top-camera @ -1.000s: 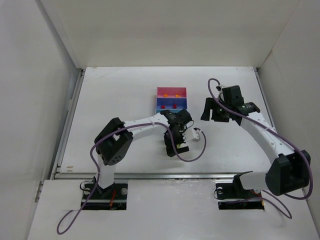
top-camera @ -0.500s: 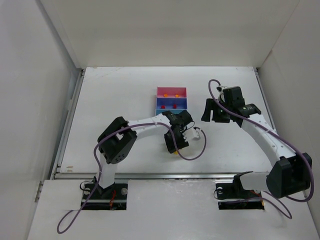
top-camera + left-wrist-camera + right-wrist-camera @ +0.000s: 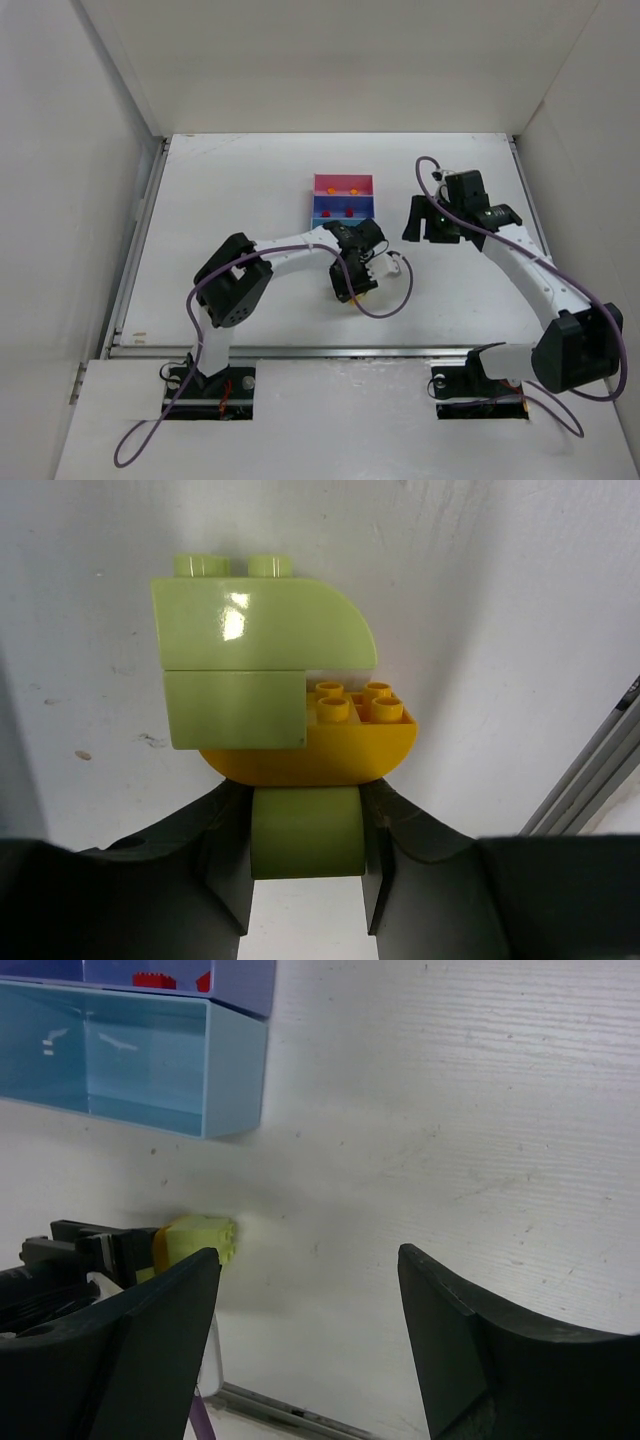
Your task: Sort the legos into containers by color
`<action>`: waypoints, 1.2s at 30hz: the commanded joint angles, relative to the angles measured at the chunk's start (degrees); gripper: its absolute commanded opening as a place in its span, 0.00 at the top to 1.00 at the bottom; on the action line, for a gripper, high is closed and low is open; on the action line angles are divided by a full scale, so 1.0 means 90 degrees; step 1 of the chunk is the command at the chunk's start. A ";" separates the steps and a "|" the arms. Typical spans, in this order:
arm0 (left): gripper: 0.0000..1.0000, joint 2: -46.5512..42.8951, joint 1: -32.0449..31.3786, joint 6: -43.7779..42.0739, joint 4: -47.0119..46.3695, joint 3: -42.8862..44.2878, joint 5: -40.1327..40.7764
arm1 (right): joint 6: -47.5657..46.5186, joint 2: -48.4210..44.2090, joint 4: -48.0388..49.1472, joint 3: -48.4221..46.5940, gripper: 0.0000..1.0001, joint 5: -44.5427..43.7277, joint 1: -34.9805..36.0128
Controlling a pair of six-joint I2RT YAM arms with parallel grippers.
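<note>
My left gripper (image 3: 305,855) is shut on a lime-green lego (image 3: 305,832), the near end of a joined clump with a yellow lego (image 3: 320,748) and larger lime-green legos (image 3: 250,650) above it. From above, that gripper (image 3: 350,290) is just in front of the containers (image 3: 343,176). The pink bin (image 3: 320,186) holds orange legos (image 3: 345,189). Red legos (image 3: 343,212) lie in the dark blue bin (image 3: 318,208). My right gripper (image 3: 430,228) hangs open and empty to the tray's right. Its wrist view shows the light blue bin (image 3: 130,1055) and the held clump (image 3: 197,1237).
White walls close in the table on the left, back and right. A metal rail (image 3: 330,350) runs along the near edge. Purple cables (image 3: 385,305) loop off both arms near their grippers.
The left gripper's jaws have gone from wide open to shut on the lime-green and yellow clump. The right arm has barely moved.
</note>
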State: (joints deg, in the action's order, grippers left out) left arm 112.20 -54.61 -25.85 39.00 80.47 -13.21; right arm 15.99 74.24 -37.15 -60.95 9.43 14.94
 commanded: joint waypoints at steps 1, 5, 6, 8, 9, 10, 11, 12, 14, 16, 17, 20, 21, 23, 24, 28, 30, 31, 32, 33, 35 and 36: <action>1.00 -0.0601 0.0130 0.0079 -0.0086 -0.0034 -0.0007 | -0.0233 0.0023 -0.0110 -0.0512 0.22 -0.0023 -0.0049; 1.00 -0.1371 0.0267 0.0021 -0.0339 -0.0034 0.0159 | -0.0370 0.0023 -0.0355 -0.0991 0.19 -0.0023 -0.0049; 1.00 -0.1828 0.0335 -0.0134 -0.0340 -0.0112 0.0227 | -0.0448 0.0023 -0.0355 -0.1224 0.17 0.0045 -0.0049; 1.00 -0.2308 0.0423 -0.0418 -0.0622 -0.0288 0.0295 | -0.0536 -0.0035 -0.0258 -0.1459 0.14 0.0530 -0.0049; 1.00 -0.2746 0.0510 -0.0584 -0.0719 -0.0433 0.0296 | -0.0614 -0.0036 -0.0161 -0.1605 0.13 0.0853 -0.0049; 1.00 -0.2953 0.0608 -0.0759 -0.0962 -0.0512 0.0296 | -0.0672 -0.0036 -0.0044 -0.1607 0.13 0.1243 -0.0049; 1.00 -0.3120 0.0667 -0.0954 -0.1119 -0.0571 0.0296 | -0.0673 -0.0036 0.0286 -0.1665 0.10 0.1682 -0.0049; 1.00 -0.3266 0.0725 -0.0956 -0.1266 -0.0630 0.0296 | -0.0673 -0.0036 0.0492 -0.1665 0.10 0.2537 -0.0049; 1.00 -0.3579 0.0862 -0.0860 -0.1607 -0.0630 0.0296 | -0.0392 -0.0036 0.0902 -0.1568 0.07 0.3294 -0.0049; 1.00 -0.3716 0.0863 -0.0644 -0.1765 -0.0630 0.0238 | -0.0011 0.0022 0.1838 -0.1209 0.06 0.4494 -0.0049; 1.00 -0.3775 0.0863 -0.0644 -0.1823 -0.0630 0.0131 | 0.0523 0.0023 0.2287 -0.1081 0.06 0.4895 -0.0049; 1.00 -0.3776 0.0863 -0.0391 -0.1883 -0.0630 0.0062 | 0.0714 0.0023 0.2985 -0.1059 0.06 0.5349 -0.0049; 1.00 -0.3776 0.0863 -0.0332 -0.1989 -0.0707 0.0129 | 0.0714 0.0023 0.2985 -0.1137 0.06 0.5349 -0.0049; 1.00 -0.3834 0.0863 -0.0264 -0.2116 -0.0786 0.0227 | 0.0714 0.0023 0.2985 -0.1196 0.05 0.5436 -0.0049; 1.00 -0.3921 0.0863 -0.0263 -0.2262 -0.0873 0.0228 | 0.0714 0.0023 0.2985 -0.1255 0.05 0.5436 -0.0049; 1.00 -0.3922 0.0863 -0.0263 -0.2351 -0.0807 0.0365 | 0.0938 0.0295 0.2985 -0.1314 0.05 0.5612 -0.0049; 1.00 -0.3922 0.0863 -0.0263 -0.2351 -0.0729 0.0365 | 0.0938 0.0423 0.2985 -0.1256 0.05 0.5681 -0.0049; 1.00 -0.3922 0.0863 -0.0263 -0.2351 -0.0670 0.0365 | 0.1016 0.0481 0.2985 -0.1255 0.05 0.5681 -0.0049; 1.00 -0.3922 0.0863 -0.0263 -0.2351 -0.0669 0.0365 | 0.1016 0.0569 0.2985 -0.1255 0.05 0.5574 0.0019; 1.00 -0.3922 0.0863 -0.0263 -0.2351 -0.0669 0.0307 | 0.1016 0.0570 0.2985 -0.1255 0.05 0.5573 0.0020; 1.00 -0.3922 0.0863 -0.0263 -0.2351 -0.0669 0.0238 | 0.1016 0.0725 0.2985 -0.1255 0.05 0.5573 0.0088; 1.00 -0.3922 0.0863 -0.0263 -0.2351 -0.0611 0.0238 | 0.1084 0.0803 0.2985 -0.1255 0.07 0.5573 0.0146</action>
State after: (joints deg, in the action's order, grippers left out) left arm 78.19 -46.78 -29.06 20.45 72.69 -10.31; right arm 24.73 80.66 -13.23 -70.67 57.93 15.09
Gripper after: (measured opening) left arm 0.337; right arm 0.939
